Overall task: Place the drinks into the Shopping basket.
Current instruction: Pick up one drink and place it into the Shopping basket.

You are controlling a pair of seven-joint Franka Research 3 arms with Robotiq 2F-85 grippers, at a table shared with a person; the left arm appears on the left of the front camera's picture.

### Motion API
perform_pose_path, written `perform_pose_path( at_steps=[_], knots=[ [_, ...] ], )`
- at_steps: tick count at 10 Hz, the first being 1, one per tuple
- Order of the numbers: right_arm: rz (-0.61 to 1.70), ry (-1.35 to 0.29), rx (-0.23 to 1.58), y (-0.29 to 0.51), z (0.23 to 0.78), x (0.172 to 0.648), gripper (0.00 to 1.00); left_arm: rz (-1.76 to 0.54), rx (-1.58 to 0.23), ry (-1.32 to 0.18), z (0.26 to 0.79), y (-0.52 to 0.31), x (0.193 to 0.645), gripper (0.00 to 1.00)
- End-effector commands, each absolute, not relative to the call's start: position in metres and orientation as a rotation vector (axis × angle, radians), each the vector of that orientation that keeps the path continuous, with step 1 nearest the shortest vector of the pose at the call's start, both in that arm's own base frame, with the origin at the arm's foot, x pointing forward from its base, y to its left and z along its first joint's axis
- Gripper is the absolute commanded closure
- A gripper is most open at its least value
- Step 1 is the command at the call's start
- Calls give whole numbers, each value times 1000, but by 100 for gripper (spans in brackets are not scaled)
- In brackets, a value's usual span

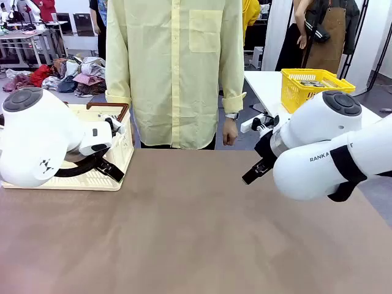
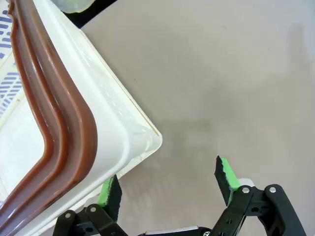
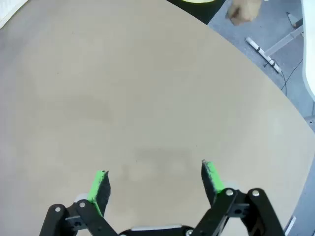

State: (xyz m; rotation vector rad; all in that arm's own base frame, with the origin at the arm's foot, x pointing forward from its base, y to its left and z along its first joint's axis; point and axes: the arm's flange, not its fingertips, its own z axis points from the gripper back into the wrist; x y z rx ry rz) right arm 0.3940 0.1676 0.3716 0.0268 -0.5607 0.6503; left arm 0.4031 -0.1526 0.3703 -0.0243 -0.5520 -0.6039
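Left tool (image 2: 166, 176), right tool (image 3: 154, 172): agape, empty.

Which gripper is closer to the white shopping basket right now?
Left. The left gripper sits open right beside a corner of the shopping basket; the right gripper hangs open over bare table, well away from it.

— What stands on the brown table (image 1: 196, 233)?
— The Shopping basket (image 1: 125, 153), at its left end, partly behind the left arm (image 1: 37, 138).
— And across it?
— A person (image 1: 174, 67) in a pale yellow shirt stands at the far edge. The right arm (image 1: 331, 147) enters from the right; behind it, a yellow basket (image 1: 312, 89) sits on a white table (image 1: 266, 82).
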Motion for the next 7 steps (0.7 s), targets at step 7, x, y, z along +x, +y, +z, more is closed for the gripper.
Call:
perform_pose_path(
  at_steps=[7],
  knots=[
    [650, -561, 27, 168, 372, 394, 0, -604, -24, -552, 370, -153, 403, 0]
  ],
)
